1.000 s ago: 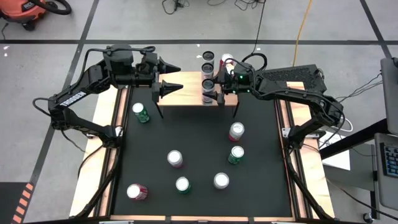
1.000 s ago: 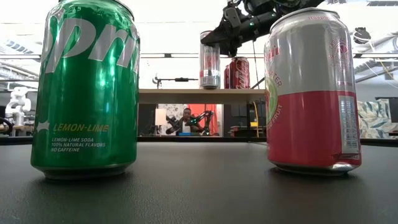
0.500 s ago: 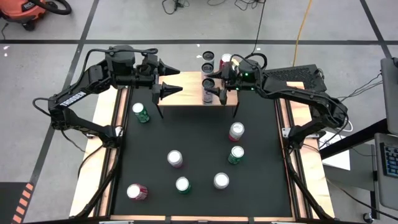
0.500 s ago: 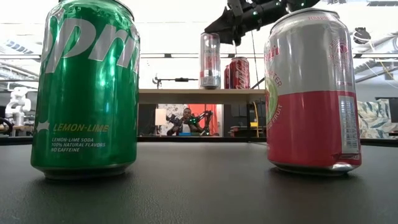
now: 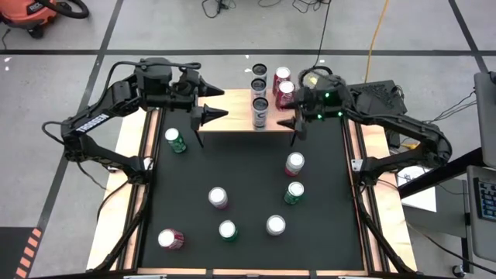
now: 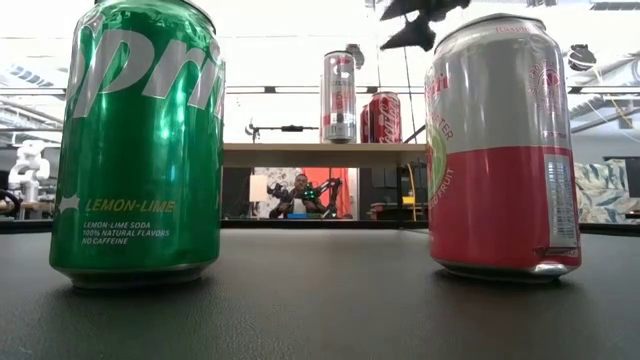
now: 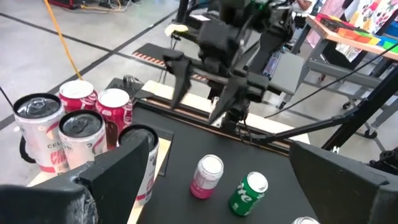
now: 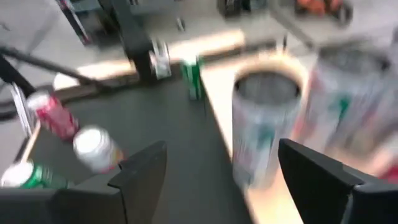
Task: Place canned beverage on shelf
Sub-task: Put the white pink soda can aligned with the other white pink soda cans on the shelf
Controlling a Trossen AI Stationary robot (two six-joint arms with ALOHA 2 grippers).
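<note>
Five cans stand upright on the low light-wood shelf with thin black legs [image 5: 242, 112], which sits at the far edge of the black-topped table with wooden side rails [image 5: 248, 194], its long side running left to right. Going left to right, the left gripper [image 5: 211, 103] hangs over the shelf's left end, fingers spread wide and empty, pointing right along the plank. Next comes a tall slim silver can [image 5: 260, 111] at the shelf's near edge, top up; two more silver cans [image 5: 258, 77] stand behind it in a row toward the far edge. Just right of them are two red-and-white cans [image 5: 284, 87] side by side, also upright. The right gripper [image 5: 294, 124] hovers at the shelf's right end, apart from the slim can, its fingers parted with nothing between them. Nearer on the table, seven more cans stand loose: green ones [image 5: 175, 139] and pink-and-silver ones [image 5: 294, 163], all upright, well apart from the shelf.
</note>
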